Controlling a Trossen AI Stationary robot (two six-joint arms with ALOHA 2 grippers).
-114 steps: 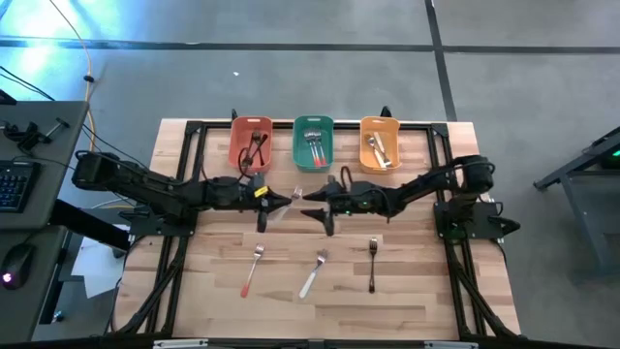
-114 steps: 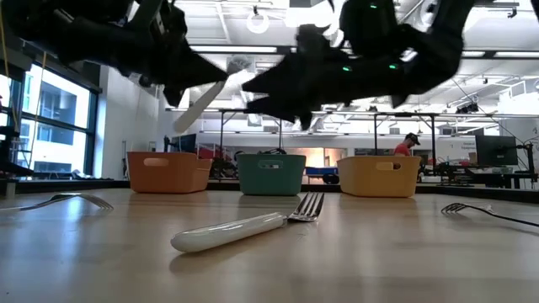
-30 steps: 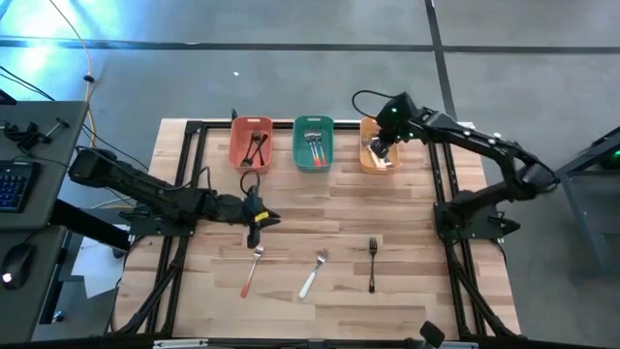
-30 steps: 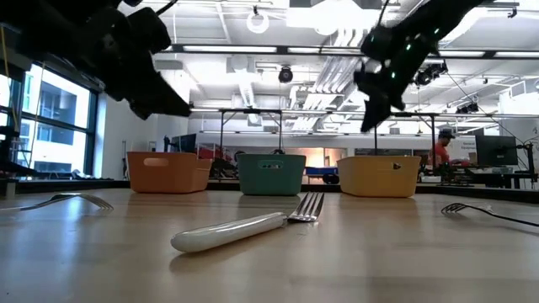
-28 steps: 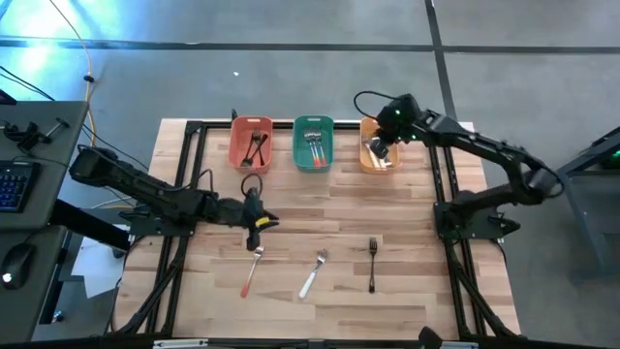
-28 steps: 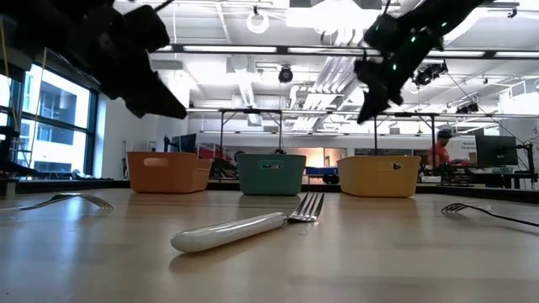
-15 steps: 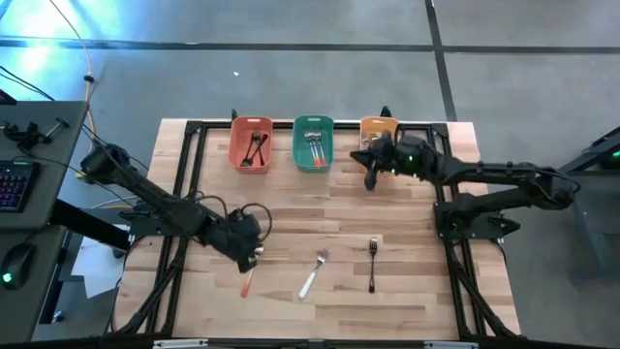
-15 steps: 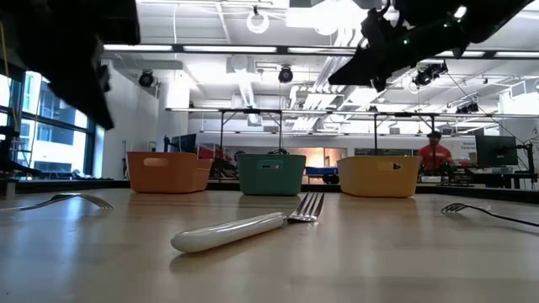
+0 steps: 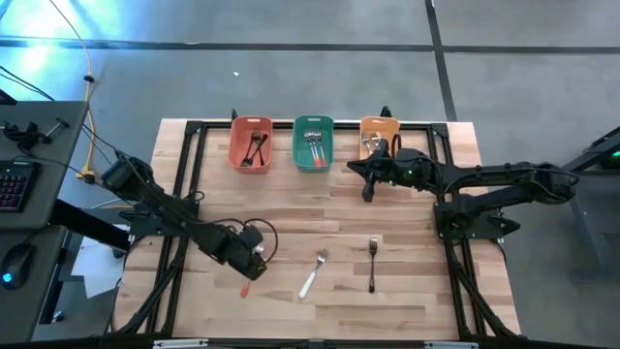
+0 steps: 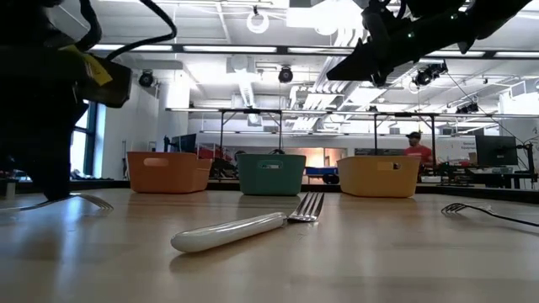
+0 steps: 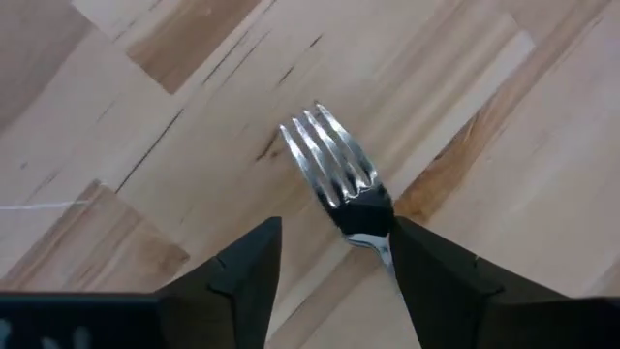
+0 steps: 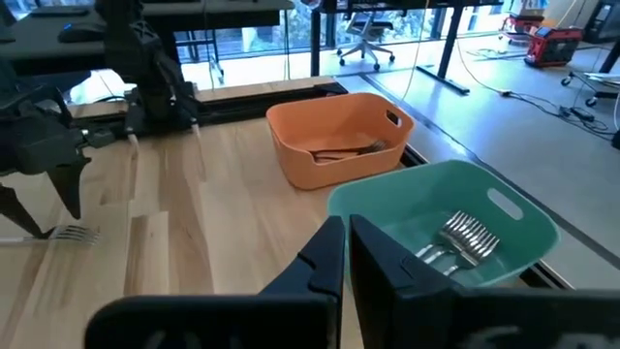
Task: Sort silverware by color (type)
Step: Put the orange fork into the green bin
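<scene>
Wood-plank bench (image 9: 320,208) on a grey floor, high view: left claw (image 9: 254,260) low over the red-handled fork (image 9: 246,288) at the near left, its middle hidden under the claw, the tines and the red handle end showing. Loose on the bench, counted: three pieces, that fork, a white-handled fork (image 9: 312,275) in the middle, a black-handled fork (image 9: 372,263) to its right. Three bins at the far edge: red bin (image 9: 250,143) with dark-handled pieces, green bin (image 9: 313,142) with silver heads, orange bin (image 9: 379,136) with pale pieces; piece counts inside too small to tell. Right claw (image 9: 367,190) hangs above the bench just in front of the orange bin, carrying nothing visible

Low view: white-handled fork (image 10: 244,225) lies nearest, black-handled one (image 10: 488,211) at right, tines of the red-handled fork (image 10: 72,201) at left beside the left arm's dark bulk. Three bins in a row behind. A person in red stands far off in the room

Left wrist view: fork tines (image 11: 329,167) point away, neck sits between the two spread fingers (image 11: 242,276), jaws about half open, nothing pinched yet. Judgement: the step is the pick; the neck runs closer to one finger, so centre first, drop till the tips nearly meet the wood, then close on the neck or upper handle, not the tines, or it may pivot

Right wrist view: right claw (image 12: 347,254) pressed together, empty, looking over the green bin (image 12: 441,228) and the orange-looking bin (image 12: 334,136) beyond
</scene>
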